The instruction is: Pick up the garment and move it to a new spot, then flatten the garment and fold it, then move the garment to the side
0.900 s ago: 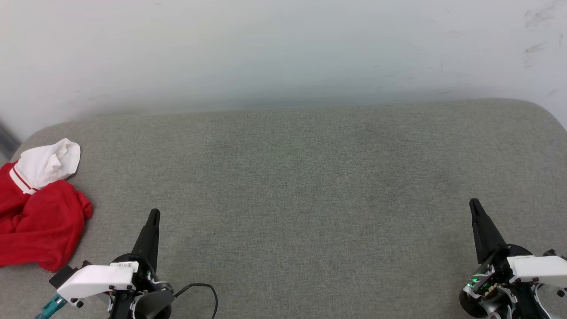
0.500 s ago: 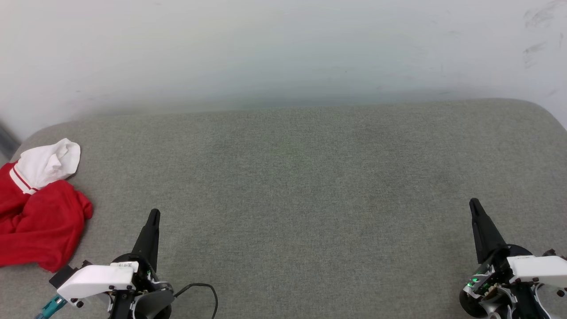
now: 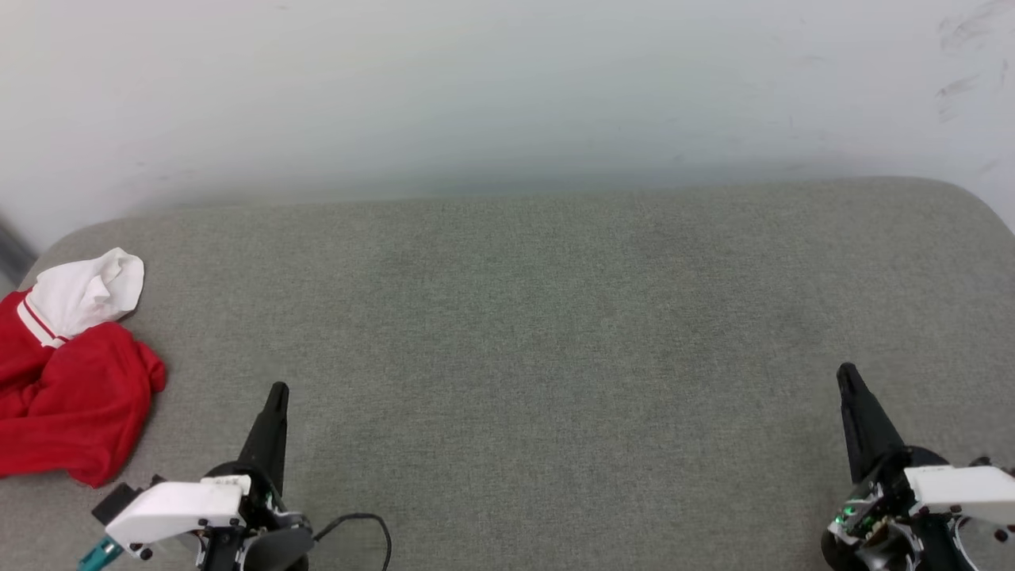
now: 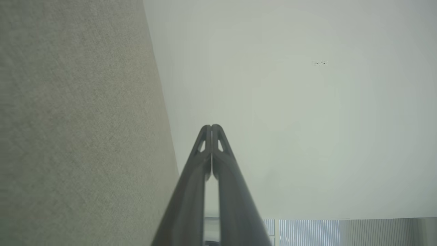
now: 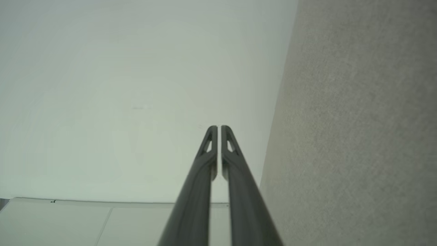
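**A:** Where is the garment?

**B:** The red T-shirt with a white short sleeve and red-and-white striped trim (image 3: 71,381) lies crumpled in a heap at the left end of the grey-green woven cushion (image 3: 555,333). The head view's border cuts part of it off, and no lettering shows.

**A:** And the grippers?

**B:** The left gripper (image 3: 277,390) sits near the front edge, just right of the shirt but apart from it. Its two dark fingers (image 4: 194,177) are pressed together with nothing between them. The right gripper (image 3: 847,371) is well apart, at the far end of the cushion. It is also closed and empty, with only a hairline gap between its tips.

**A:** So how far along is it?

**B:** By my reading, nothing is done yet. The shirt is neither lifted, flattened nor folded. The pickup, the move to a new spot, the smoothing, the fold and the shift aside all remain. The left arm looks best placed to begin, and it would have to open first.
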`<state>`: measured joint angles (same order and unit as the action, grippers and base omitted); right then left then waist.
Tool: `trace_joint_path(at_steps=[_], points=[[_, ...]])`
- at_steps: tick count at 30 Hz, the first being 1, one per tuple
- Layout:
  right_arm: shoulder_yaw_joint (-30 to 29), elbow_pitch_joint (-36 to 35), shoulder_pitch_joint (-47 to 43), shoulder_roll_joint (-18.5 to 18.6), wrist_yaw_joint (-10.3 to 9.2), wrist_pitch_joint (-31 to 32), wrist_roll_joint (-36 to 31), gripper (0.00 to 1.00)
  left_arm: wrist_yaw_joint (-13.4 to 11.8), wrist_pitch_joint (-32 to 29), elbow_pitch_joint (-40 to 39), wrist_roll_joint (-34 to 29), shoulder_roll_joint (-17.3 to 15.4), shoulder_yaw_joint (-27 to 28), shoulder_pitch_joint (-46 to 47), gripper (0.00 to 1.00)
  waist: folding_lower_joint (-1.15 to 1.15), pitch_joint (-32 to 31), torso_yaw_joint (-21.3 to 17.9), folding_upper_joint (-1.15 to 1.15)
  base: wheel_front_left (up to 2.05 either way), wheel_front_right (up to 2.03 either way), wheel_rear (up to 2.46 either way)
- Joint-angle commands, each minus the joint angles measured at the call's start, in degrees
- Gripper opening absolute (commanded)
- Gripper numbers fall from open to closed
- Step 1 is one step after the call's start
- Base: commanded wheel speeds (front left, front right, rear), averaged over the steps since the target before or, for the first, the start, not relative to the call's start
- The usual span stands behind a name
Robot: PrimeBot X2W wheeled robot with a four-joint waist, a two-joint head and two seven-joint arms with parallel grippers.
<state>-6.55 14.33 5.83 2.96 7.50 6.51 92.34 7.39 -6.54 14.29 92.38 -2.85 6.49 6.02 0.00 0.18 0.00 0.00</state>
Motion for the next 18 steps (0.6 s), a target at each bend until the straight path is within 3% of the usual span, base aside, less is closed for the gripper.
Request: trace_joint_path(at_steps=[1, 18], points=[[0.0, 0.1, -0.1, 0.0, -0.01, 0.0, -0.1, 1.00, 0.0, 0.0, 0.1, 0.0, 0.0, -0.1, -0.1, 1.00, 0.00, 0.0, 0.0, 0.00, 0.00, 0.00, 0.00], [2.9, -2.6, -2.1, 0.3, -0.02, -4.3, -2.1, 1.00, 0.0, 3.0, -3.9, 0.0, 0.1, -4.0, -1.4, 1.00, 0.00, 0.0, 0.2, 0.00, 0.00, 0.00, 0.00]])
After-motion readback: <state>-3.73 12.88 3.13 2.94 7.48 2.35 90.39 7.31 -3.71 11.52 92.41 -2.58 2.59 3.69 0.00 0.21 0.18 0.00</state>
